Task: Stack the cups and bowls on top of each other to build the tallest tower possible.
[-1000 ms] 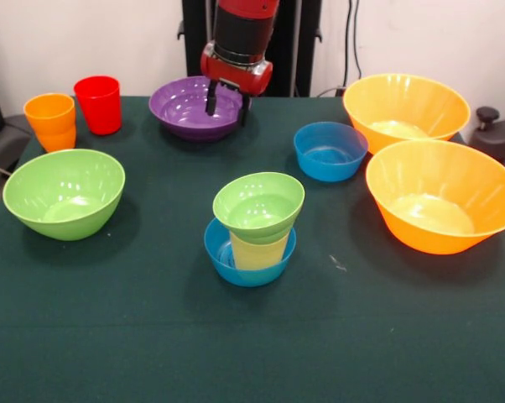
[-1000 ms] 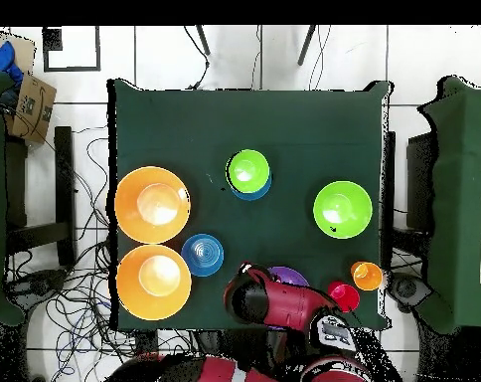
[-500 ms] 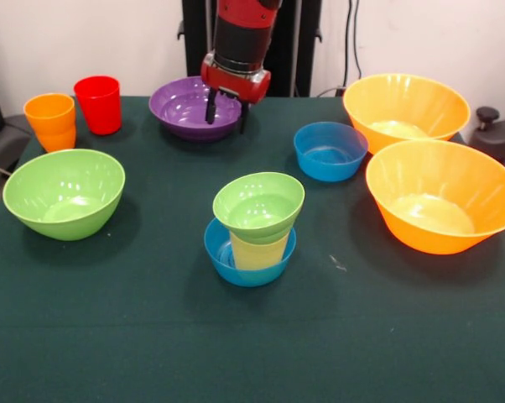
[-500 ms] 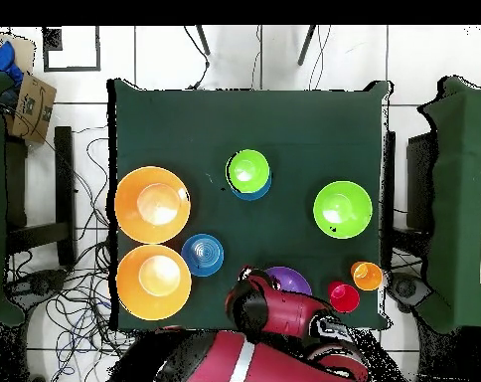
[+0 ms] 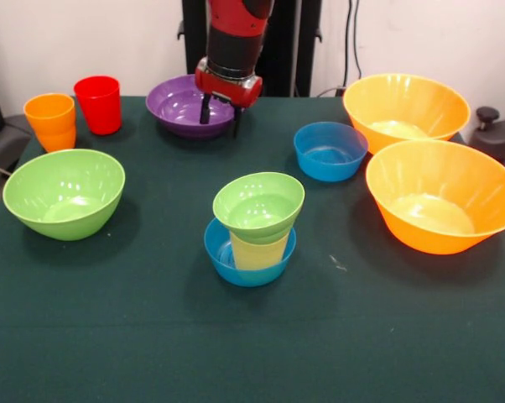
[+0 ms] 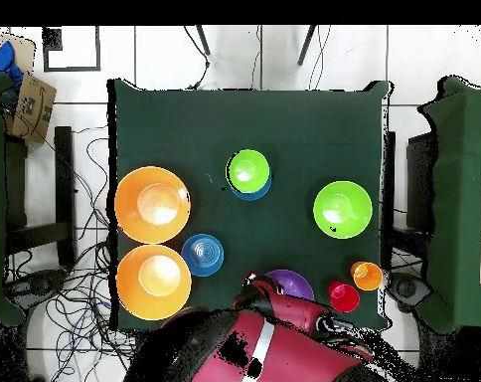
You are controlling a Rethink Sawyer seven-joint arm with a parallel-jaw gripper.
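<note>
Since the earlier frames the red and black arm has drawn back toward the table's far edge, and its gripper (image 5: 220, 116) now hangs at the right rim of the wide glossy purple plastic bowl (image 5: 182, 107), its two dark fingers spread apart and pinching nothing; the purple bowl has been nudged slightly left, and nothing else on the table has shifted. From the left in the front view: a translucent orange plastic tumbler (image 5: 50, 121) stands just beside a translucent red plastic tumbler (image 5: 98, 104), both upright at the far left corner. Nearer, a large glossy green round plastic bowl (image 5: 64, 192) sits alone, mouth up. At the centre stands the tower (image 5: 256, 227): a small blue plastic bowl (image 5: 223, 252) at the bottom, a pale yellow translucent tumbler (image 5: 259, 252) upright inside it, and a small green plastic bowl (image 5: 258, 204) seated on the tumbler, slightly tilted. To the right lies a second small blue bowl (image 5: 330, 150), right beside the large orange bowls. At the far right two very large glossy orange plastic bowls, one far (image 5: 405, 107) and one near (image 5: 443, 195), sit just beside each other, both mouth up. All rest on a dark green cloth-covered table (image 5: 152, 336). Overhead, the arm covers part of the purple bowl.
</note>
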